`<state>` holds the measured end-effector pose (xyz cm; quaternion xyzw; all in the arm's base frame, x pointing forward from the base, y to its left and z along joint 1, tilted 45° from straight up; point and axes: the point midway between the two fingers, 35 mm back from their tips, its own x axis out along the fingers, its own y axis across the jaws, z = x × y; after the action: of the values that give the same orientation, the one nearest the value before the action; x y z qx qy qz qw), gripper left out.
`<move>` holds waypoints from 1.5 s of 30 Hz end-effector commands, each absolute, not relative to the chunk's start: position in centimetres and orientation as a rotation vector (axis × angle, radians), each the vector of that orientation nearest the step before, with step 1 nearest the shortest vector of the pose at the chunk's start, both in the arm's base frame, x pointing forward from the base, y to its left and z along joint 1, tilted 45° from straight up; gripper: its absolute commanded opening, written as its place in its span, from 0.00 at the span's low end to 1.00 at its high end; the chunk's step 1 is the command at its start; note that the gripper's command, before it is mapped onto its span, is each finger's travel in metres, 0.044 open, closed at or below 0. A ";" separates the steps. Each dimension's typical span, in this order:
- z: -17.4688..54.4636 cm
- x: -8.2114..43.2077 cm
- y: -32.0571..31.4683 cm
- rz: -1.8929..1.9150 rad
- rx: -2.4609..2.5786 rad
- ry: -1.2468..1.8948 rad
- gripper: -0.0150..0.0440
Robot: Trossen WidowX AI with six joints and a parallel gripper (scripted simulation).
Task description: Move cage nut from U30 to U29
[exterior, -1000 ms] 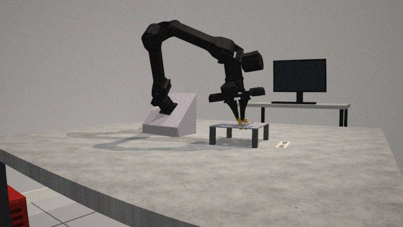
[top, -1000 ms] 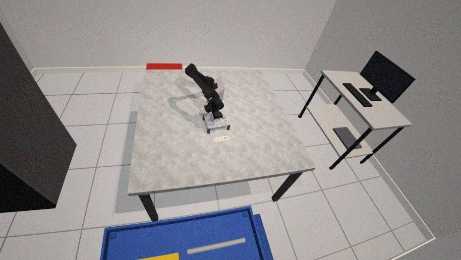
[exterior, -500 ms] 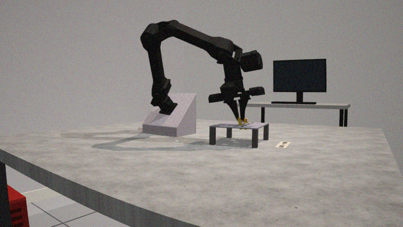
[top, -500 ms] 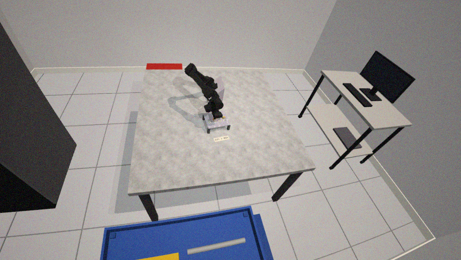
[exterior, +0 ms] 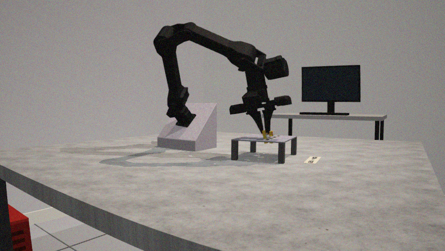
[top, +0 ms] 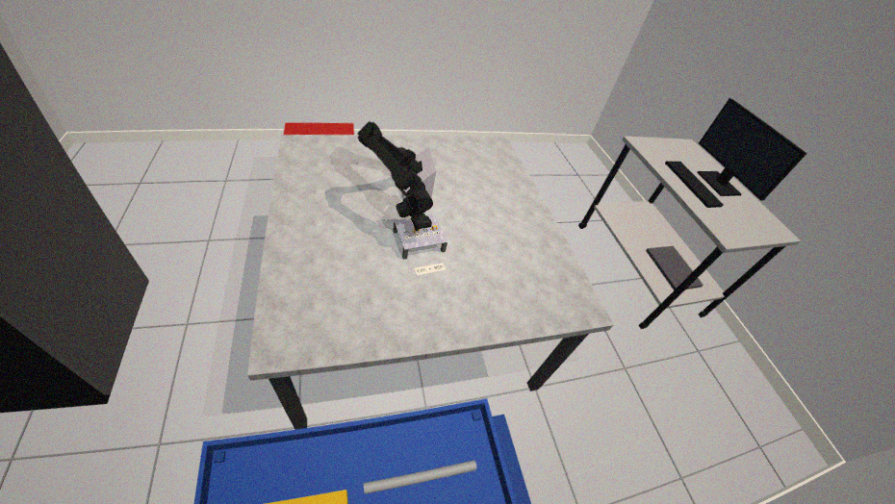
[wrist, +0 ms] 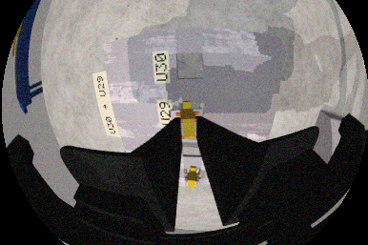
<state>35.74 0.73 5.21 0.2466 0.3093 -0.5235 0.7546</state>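
Two yellow cage nuts show at the rail plate (top: 421, 240) (exterior: 244, 139) (wrist: 143, 132), a pale sheet on four dark legs standing on the mottled grey table (top: 421, 314) (exterior: 229, 195). The black gripper (top: 420, 229) (exterior: 266, 133) (wrist: 188, 122) points down at the plate, grasping one of them, the held cage nut (exterior: 264, 134) (wrist: 189, 123), between its fingertips. In the wrist view that nut is beside the U29 label (wrist: 165, 113), at the U29 position; whether it is clipped in square is hard to make out, and the spring wings under the plate cannot be judged well from here. The square hole U30 (wrist: 190, 66), beside the U30 label (wrist: 161, 67), has no nut in it. The other nut (exterior: 271, 133) (wrist: 192, 176) sits apart from the held one, seen through the gap between the fingers. A cream note (top: 429, 268) (exterior: 311, 159) (wrist: 106, 104) reading "U30 → U29" lies on the table near the plate.
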 end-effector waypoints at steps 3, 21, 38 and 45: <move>5.2 35.7 0.7 -1.139 0.532 0.674 0.30; 5.2 35.6 0.6 -1.111 0.540 0.664 0.30; 5.1 35.5 0.5 -1.099 0.543 0.661 0.30; 5.1 35.5 0.5 -1.088 0.546 0.657 0.30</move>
<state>35.58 0.57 5.22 0.2538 0.3013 -0.5036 0.7689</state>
